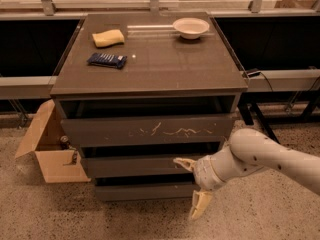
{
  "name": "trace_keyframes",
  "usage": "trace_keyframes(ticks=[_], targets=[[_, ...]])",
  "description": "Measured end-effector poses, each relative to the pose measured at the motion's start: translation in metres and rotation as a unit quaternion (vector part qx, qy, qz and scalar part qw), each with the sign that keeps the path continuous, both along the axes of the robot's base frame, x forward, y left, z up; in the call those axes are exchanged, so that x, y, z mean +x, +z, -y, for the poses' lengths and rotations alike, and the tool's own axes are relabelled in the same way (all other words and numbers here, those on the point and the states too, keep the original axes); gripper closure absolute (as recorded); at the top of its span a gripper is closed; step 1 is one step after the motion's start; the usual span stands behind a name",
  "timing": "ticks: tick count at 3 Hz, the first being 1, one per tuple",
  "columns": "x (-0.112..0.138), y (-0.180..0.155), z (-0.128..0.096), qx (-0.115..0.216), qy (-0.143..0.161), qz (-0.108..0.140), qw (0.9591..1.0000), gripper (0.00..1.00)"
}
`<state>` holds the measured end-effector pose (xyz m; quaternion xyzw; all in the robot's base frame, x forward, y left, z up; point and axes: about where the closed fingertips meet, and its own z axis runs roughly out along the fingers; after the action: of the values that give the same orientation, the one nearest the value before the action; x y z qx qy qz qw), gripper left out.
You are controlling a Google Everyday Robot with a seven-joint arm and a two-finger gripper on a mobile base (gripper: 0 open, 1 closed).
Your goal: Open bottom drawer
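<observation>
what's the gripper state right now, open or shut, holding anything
Gripper: open, holding nothing, in front of the right end of the bottom drawer.

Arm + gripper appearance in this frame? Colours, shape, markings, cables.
The arm is a smooth, white, rounded tube-like shell with a few small dark dots and no visible cables. It narrows to a paler ringed wrist. The gripper, in front of the right end of the bottom drawer, has two cream-yellow tapered fingers with no markings I can make out.
</observation>
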<state>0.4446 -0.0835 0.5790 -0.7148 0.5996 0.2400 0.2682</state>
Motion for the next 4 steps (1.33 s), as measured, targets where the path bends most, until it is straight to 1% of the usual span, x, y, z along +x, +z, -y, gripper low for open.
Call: trace_keyframes(ticks=[1, 2, 3, 4], targets=[[-0.002, -0.050, -0.021, 0.052, 0.025, -0.032, 0.9978, 0.00], [-0.010, -0.068, -0.026, 0.063, 0.025, -0.050, 0.9965, 0.00], [-0.010, -0.068, -0.026, 0.063, 0.025, -0.050, 0.9965, 0.00], [0.000, -0.131, -0.002, 0.020, 0.033, -0.053, 0.9978, 0.00]])
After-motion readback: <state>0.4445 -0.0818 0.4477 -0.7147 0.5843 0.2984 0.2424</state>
